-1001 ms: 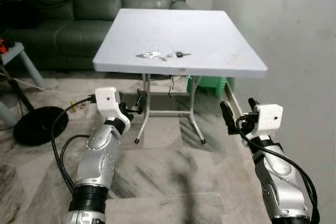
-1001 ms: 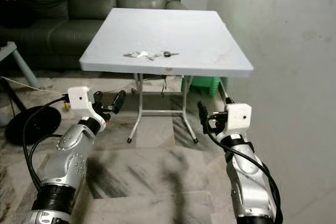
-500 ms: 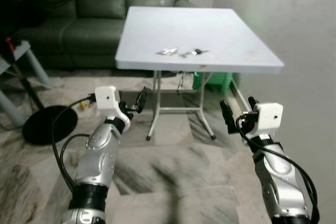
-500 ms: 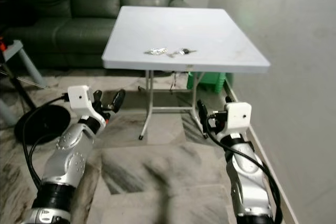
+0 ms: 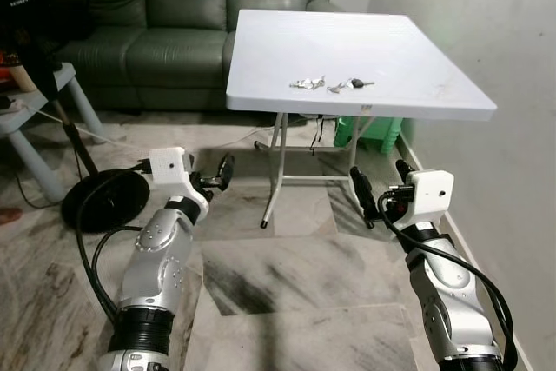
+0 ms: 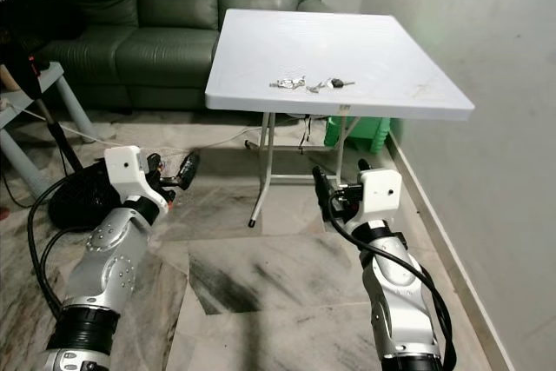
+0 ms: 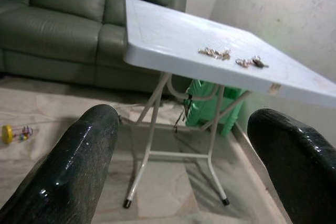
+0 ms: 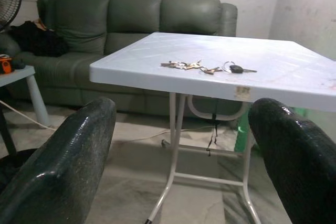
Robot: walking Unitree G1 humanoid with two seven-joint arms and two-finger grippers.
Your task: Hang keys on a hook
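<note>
The keys (image 5: 330, 84) lie on the white folding table (image 5: 417, 58) ahead of me: a silver bunch (image 8: 181, 65) and, just right of it, a ring with a black-headed key (image 8: 231, 68). Both arms are held low in front of me, well short of the table and a little higher than its top. My left gripper (image 5: 215, 175) is open with nothing in it, and its fingers (image 7: 79, 161) frame the table. Equally open and empty, my right gripper (image 5: 382, 187) points at the table with its fingers (image 8: 294, 156) spread wide.
A dark green sofa (image 5: 174, 32) stands behind the table. A black round fan base (image 5: 104, 199) and a grey stool (image 5: 39, 115) are at the left. A green crate (image 5: 375, 130) sits under the table, and a wall (image 5: 504, 84) runs along the right. The floor is marble.
The whole picture has shifted: the table now appears further right and a little further off, so the camera moved. Both arms keep the same pose with fingers open.
</note>
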